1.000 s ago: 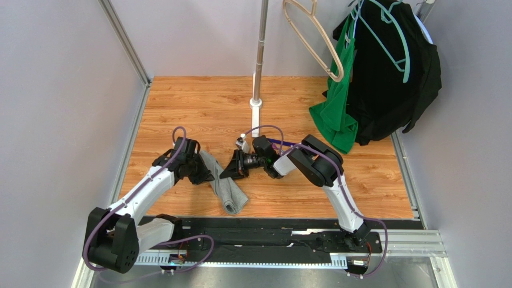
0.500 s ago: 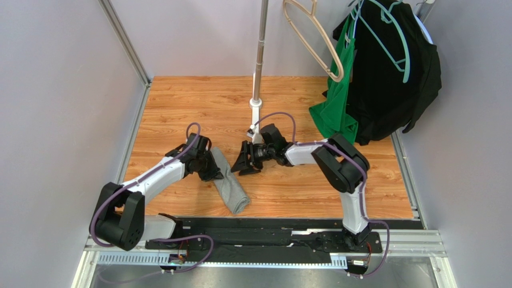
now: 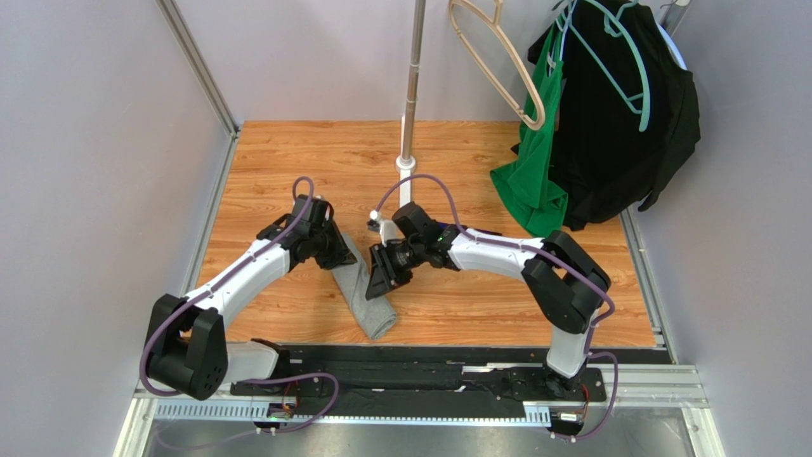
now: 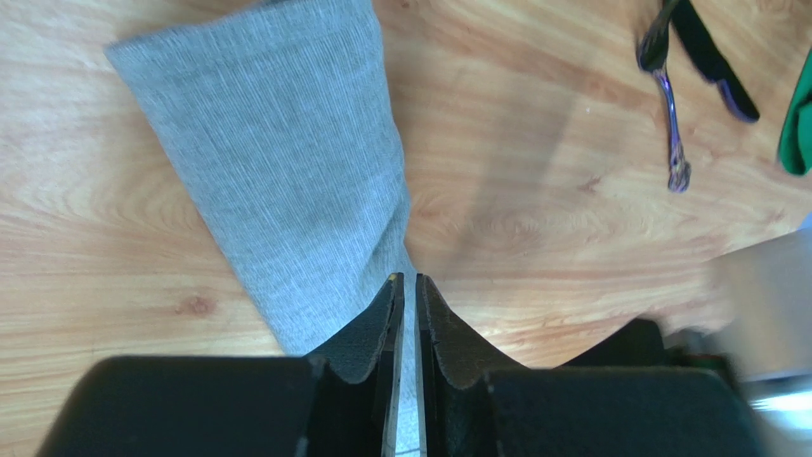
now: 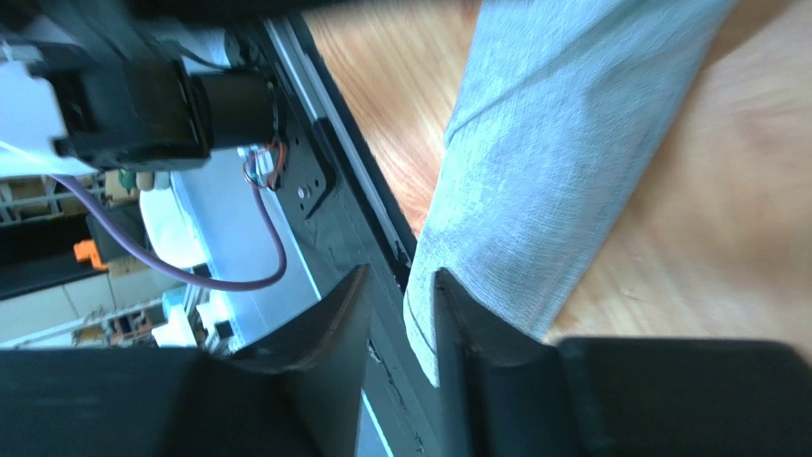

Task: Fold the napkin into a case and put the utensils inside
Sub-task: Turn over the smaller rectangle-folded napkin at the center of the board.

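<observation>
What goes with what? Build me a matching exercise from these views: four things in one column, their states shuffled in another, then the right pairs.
Things
1. napkin
2. fork
3. green garment
4. beige hanger

States
A. hangs bare, no clothing on it
B. folded strip, one end pinched in the left fingers
C. lies on the table beside the dark knife
D. hangs against the black garment

Pairs: 1-B, 2-C, 3-D, 4-A

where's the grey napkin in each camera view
top external: napkin, a narrow strip low centre, slanting toward the near edge.
left wrist: upper left, tapering down to bottom centre.
right wrist: upper right, running down to centre.
shared landmark: the wooden table under it.
</observation>
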`<state>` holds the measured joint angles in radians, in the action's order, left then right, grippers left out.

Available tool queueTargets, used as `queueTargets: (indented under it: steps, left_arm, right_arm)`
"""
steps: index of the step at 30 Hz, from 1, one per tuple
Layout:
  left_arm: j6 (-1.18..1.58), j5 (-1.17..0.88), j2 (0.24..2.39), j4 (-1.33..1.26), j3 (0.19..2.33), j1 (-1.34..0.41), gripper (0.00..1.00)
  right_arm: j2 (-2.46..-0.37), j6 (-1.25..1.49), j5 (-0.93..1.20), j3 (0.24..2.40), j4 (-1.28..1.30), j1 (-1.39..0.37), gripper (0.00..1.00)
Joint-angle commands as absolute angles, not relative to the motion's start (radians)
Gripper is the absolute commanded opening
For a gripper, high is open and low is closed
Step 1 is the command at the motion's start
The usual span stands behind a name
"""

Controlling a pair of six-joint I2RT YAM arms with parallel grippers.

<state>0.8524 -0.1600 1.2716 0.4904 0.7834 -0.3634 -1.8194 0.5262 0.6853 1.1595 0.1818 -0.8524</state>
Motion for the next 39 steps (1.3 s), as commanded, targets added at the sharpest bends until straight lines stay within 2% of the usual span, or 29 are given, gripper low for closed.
queueTargets:
  steps: [1,6,9,12,19,23,30,39]
  left_arm:
    - [0.798,-0.192,1.36,0.491,0.824,-0.325,0.15]
    - [0.759,-0.259,1.544,0.425,0.867,-0.321,0.13]
    - [0.738,-0.23,1.615,0.449,0.923,-0.318,0.11]
    - [0.735,-0.186,1.564,0.465,0.925,-0.318,0.11]
    - [0.71,-0.095,1.376,0.587,0.927,-0.302,0.18]
    - [0.733,-0.202,1.347,0.54,0.875,-0.302,0.2]
    - [0.764,-0.229,1.547,0.463,0.859,-0.299,0.17]
    - [0.719,-0.184,1.689,0.502,0.962,-0.298,0.17]
  right_arm:
    - [-1.853,0.528,0.707,1.1,0.141,-0.868,0.29]
    - [-1.893,0.474,0.643,1.046,0.152,-0.853,0.19]
    - [-1.934,0.436,0.577,1.063,0.169,-0.851,0.18]
    - [-1.953,0.382,0.505,1.121,0.233,-0.851,0.17]
    - [-1.927,0.242,0.25,1.262,0.469,-0.851,0.17]
    - [-1.849,0.264,0.349,1.267,0.488,-0.868,0.21]
    - [-1.824,0.391,0.557,1.18,0.321,-0.893,0.24]
    - [-1.896,0.433,0.541,1.019,0.18,-0.894,0.22]
